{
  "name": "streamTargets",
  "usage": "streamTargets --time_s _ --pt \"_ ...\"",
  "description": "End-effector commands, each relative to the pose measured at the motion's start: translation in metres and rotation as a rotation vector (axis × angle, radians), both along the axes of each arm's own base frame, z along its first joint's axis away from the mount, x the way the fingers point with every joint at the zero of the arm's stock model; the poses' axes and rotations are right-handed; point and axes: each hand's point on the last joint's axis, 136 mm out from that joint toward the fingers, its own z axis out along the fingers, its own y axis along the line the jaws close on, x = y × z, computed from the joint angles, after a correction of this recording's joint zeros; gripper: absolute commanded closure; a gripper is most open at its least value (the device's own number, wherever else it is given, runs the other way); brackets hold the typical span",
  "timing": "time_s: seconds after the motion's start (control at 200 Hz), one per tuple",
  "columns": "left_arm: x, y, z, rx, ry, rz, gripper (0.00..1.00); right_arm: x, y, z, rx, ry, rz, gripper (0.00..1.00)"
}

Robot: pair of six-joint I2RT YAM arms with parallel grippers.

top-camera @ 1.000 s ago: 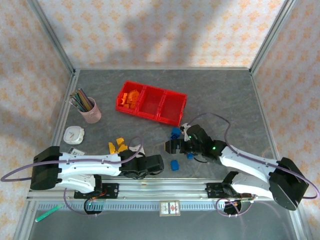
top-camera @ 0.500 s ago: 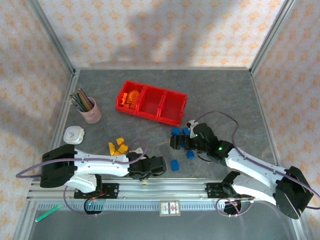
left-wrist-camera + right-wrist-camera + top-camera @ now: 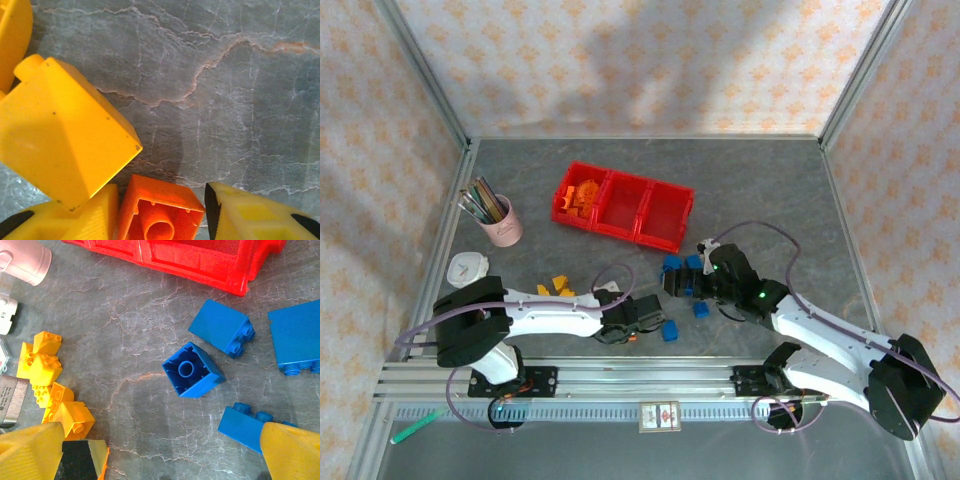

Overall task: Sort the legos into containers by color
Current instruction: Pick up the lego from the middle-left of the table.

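**Spotter:** What do you have on the left?

**Operator:** My left fingers (image 3: 250,220) are partly closed, and they are still closing on both sides of an orange brick (image 3: 160,212). Its hollow underside faces the wrist camera. It sits low over the surface (image 3: 225,75), right beside a yellow brick (image 3: 60,145).

**Spotter:** Will it hold?

**Operator:** I think so. It's hard, light plastic and won't crush, but it's smooth. I want the pads on two flat opposite walls, because a corner grip would let it twist out.

**Spotter:** And the right?

**Operator:** My right fingers (image 3: 290,450) are spread wide and hold nothing. They're above an upturned blue brick (image 3: 192,370), near the red containers (image 3: 200,260). I'd take that one across its flat sides too.
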Motion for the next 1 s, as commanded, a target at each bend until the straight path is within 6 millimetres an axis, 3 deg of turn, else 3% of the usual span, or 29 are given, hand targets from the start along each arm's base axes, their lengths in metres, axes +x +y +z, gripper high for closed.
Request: streamTargets --time_s 0.0,0.22,0.516,0.776,0.996 --pt "-0.001 0.011 -0.002 0.077 0.000 -0.040 0.51 0.001 -0.003 -0.001 -0.017 -0.004 -0.002 0.00" --pt "-0.001 0.004 -0.003 0.087 0.012 -0.108 0.56 0.004 -0.001 0.004 -0.008 -0.006 -0.006 0.00" --pt "0.007 0.001 0.014 0.104 -0.033 -0.145 0.66 0.009 0.001 0.016 -0.003 -0.021 -0.011 0.00" --pt "0.026 0.004 0.066 0.106 -0.128 -0.184 0.67 0.023 0.006 0.046 0.006 -0.075 -0.029 0.00" --pt "0.085 0.045 0.123 0.219 -0.234 -0.175 0.66 0.047 0.009 0.070 0.010 -0.114 -0.100 0.00"
